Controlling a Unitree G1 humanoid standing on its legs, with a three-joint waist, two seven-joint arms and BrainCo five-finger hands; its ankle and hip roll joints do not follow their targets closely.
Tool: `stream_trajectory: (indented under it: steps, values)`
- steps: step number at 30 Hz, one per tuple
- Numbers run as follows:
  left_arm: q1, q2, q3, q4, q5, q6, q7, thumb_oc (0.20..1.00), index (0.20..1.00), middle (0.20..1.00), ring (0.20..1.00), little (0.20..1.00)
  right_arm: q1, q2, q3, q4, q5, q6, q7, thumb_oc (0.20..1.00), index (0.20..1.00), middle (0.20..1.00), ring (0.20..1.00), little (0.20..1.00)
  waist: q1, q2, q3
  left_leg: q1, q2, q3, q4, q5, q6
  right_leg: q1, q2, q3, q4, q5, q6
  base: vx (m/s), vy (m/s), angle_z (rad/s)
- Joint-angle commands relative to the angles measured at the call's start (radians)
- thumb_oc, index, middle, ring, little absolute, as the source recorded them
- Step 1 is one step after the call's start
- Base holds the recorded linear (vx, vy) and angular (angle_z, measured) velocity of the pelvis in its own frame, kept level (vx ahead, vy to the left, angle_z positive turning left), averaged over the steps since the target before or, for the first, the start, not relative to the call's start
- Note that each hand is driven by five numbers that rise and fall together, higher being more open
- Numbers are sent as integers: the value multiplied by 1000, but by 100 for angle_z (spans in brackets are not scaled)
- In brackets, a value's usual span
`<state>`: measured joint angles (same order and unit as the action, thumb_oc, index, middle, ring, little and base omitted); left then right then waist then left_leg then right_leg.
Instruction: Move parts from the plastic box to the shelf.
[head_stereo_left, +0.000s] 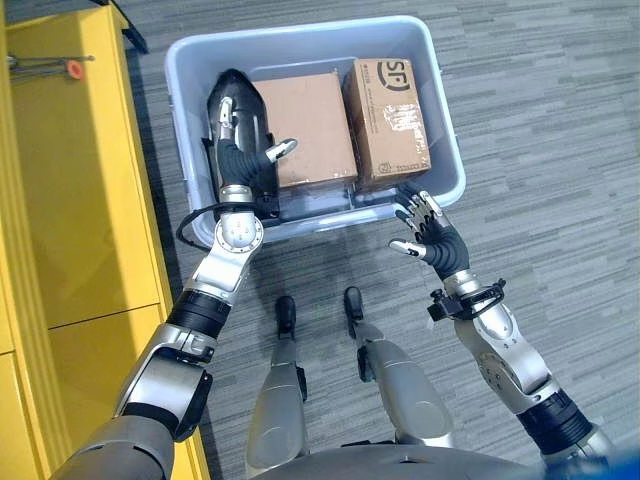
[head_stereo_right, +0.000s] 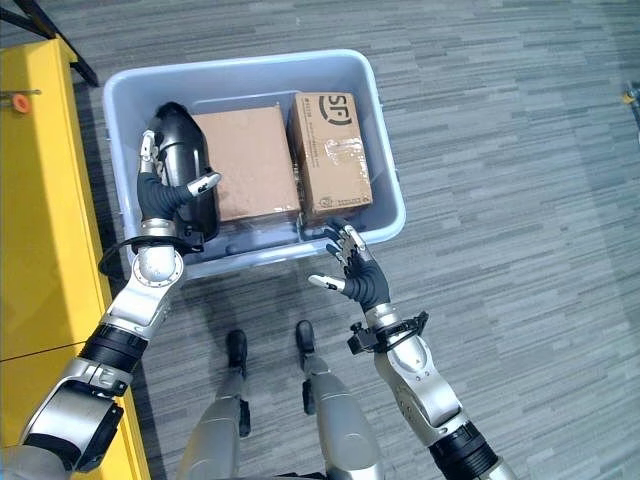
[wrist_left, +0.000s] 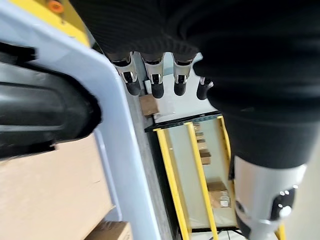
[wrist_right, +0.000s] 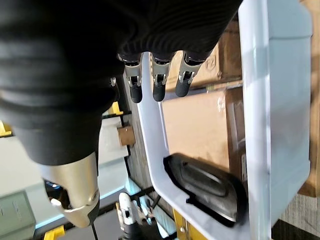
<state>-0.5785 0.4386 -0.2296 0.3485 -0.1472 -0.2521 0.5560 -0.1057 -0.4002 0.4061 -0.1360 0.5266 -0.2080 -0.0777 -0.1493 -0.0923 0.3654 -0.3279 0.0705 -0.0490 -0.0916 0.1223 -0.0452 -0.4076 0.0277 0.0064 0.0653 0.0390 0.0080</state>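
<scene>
Right hand (wrist_right: 156, 80): its dark-tipped fingers are reaching out nearly straight, beside the dark ribbed cover.
Plastic box (wrist_right: 272, 100): its pale blue-grey rim and wall are running just past the fingertips.
Black part (wrist_right: 207, 186): lying inside the box against the wall.
Cardboard boxes (wrist_right: 197, 125): sitting in the plastic box beside the black part.

Silver-grey arms, black bands; left hand (head_stereo_left: 243, 160), right hand (head_stereo_left: 430, 240): dark ribbed covers, silver dark-tipped fingers.

The grey striped carpet floor (head_stereo_left: 560, 120) carries the plastic box (head_stereo_left: 440, 90), just beside the yellow shelf (head_stereo_left: 70, 200).
</scene>
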Motion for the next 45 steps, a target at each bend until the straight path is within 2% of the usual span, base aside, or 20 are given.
stream_trajectory:
  steps: [1,6,11,15,17,24,30,38,45]
  values:
    - [-57,7,34,40,1,-43,48,1000,1000,1000,1000,1000,23,1,-18,-97,23,-72,0,1000,1000,1000,1000,1000,13,-21,-30,94,122,-55,4,-70,-56,-57,-114,24,43,27,116,-1,-32,-3]
    - [-94,33,61,140,-9,-35,95,1000,1000,1000,1000,1000,21,-2,-4,-100,44,-85,2,1000,1000,1000,1000,1000,2,-51,-15,73,133,-56,4,-62,-66,-81,-103,21,42,31,114,-2,-25,1]
    - [-153,57,22,227,-22,-21,77,1000,1000,1000,1000,1000,20,-10,11,-101,53,-86,7,1000,1000,1000,1000,1000,-10,-62,-6,56,139,-51,4,-55,-71,-101,-96,21,46,34,114,-1,-11,0]
    - [-245,63,-44,378,-67,-9,28,1000,1000,1000,1000,1000,32,-26,18,-114,64,-92,16,1000,1000,1000,1000,1000,-32,-67,0,39,146,-51,4,-49,-75,-128,-89,25,54,36,115,0,-4,-1]
    - [-324,52,-95,478,-128,7,-34,1000,1000,1000,1000,1000,47,-38,23,-118,69,-91,24,1000,1000,1000,1000,1000,-54,-73,-1,30,152,-46,4,-50,-77,-145,-83,33,57,39,116,-1,-1,-4]
    - [-414,16,-173,568,-176,39,-126,1000,1000,1000,1000,1000,55,-44,28,-126,87,-84,39,1000,1000,1000,1000,1000,-77,-70,2,30,154,-41,4,-53,-80,-158,-75,41,58,40,117,0,2,-3]
    - [-399,-14,-182,544,-195,39,-139,1000,1000,1000,1000,1000,66,-41,21,-138,90,-79,40,1000,1000,1000,1000,1000,-82,-70,-5,32,153,-37,4,-56,-79,-161,-73,49,53,42,116,0,0,0]
    - [-323,-73,-191,451,-201,28,-136,1000,1000,1000,1000,1000,66,-46,14,-142,85,-77,32,1000,1000,1000,1000,1000,-73,-53,-4,29,148,-47,4,-58,-75,-151,-82,44,46,37,114,0,0,0]
    - [-117,-95,-137,242,-244,-5,-135,1000,1000,1000,1000,1000,72,-35,-16,-141,60,-75,6,1000,1000,1000,1000,1000,-38,-33,3,25,140,-61,4,-55,-69,-140,-91,33,44,31,109,0,0,0]
